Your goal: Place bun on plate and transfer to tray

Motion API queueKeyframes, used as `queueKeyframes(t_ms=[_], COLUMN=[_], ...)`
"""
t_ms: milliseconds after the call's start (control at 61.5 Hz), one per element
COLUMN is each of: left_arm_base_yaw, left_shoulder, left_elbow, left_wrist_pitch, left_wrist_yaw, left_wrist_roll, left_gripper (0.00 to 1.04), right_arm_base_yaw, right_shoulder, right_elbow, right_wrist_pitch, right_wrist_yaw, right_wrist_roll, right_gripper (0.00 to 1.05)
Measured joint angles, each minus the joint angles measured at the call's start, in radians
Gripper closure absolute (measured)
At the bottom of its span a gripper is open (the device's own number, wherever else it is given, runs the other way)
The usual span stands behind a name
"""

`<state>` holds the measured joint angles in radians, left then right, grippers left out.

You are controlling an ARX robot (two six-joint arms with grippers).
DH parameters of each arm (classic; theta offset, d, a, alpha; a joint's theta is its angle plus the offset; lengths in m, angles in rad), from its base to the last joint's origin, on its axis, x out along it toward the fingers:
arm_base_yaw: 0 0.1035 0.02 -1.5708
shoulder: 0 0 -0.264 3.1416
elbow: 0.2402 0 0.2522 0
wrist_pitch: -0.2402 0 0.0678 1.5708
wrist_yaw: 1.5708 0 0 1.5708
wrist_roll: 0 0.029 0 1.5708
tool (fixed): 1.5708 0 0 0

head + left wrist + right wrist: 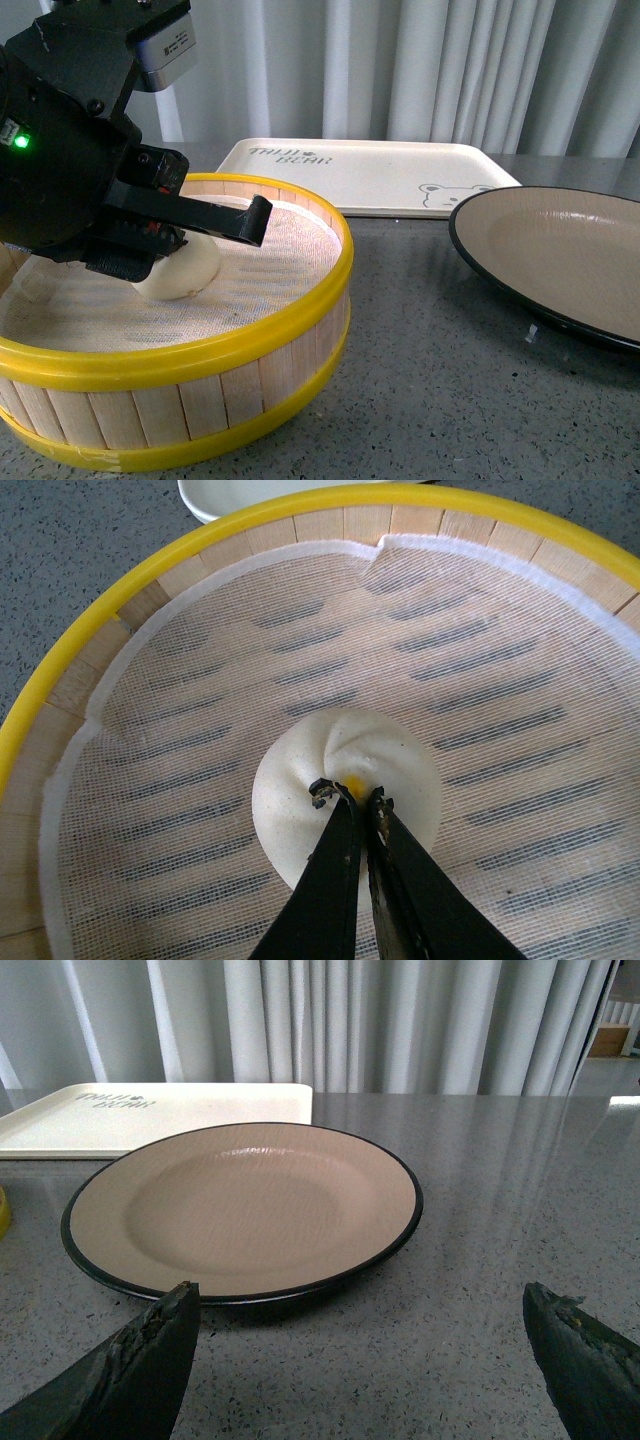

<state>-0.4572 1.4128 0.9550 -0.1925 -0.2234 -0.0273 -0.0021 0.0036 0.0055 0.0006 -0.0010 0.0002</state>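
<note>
Pinching the bun by its twisted top with the left gripper: jaws nearly together, tips sunk into the pleats. The bun is on the cloth liner, about mid-floor of the steamer basket, which sits on the near left part of the bench. Can't tell from either view whether it's clear of the liner.

Step in hand, as I read it, is the pick from the basket; nothing is plated yet. The plate is bare, on the right side of the bench, apart from the basket. The tray lies along the far edge behind both, close to the plate's far rim. The right gripper is spread wide, holding nothing, on the near side of the plate.

Next move calls for:
- lifting straight up until clear of the yellow rim
- carrying it right
- setting it down mid-plate

The grip is on soft dough only, so tear or slip risk. Lift slow.
</note>
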Motion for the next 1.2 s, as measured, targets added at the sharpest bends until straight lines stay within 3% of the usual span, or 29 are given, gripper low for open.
queueKeyframes(t_ms=[471,894,1203], left_arm_base_yaw=[0.005,-0.265,-0.351], left_shoulder=[-0.007,0.428,0.731], left_elbow=[0.164,0.775,1.116], left_wrist_pitch=[-0.051,-0.09,-0.207], left_wrist_yaw=[0.009,0.047,0.11], left_wrist_roll=[0.008,0.047,0.081], left_gripper=[1.01,1.01,1.01], right_arm_base_yaw=[0.0,0.0,0.0], right_shoulder=[0.0,0.0,0.0], right_elbow=[0.0,0.0,0.0], right_wrist_pitch=[0.0,0.0,0.0], right_wrist_yaw=[0.0,0.0,0.0], right_wrist_roll=[0.0,0.0,0.0], right_gripper=[0.09,0.09,0.09])
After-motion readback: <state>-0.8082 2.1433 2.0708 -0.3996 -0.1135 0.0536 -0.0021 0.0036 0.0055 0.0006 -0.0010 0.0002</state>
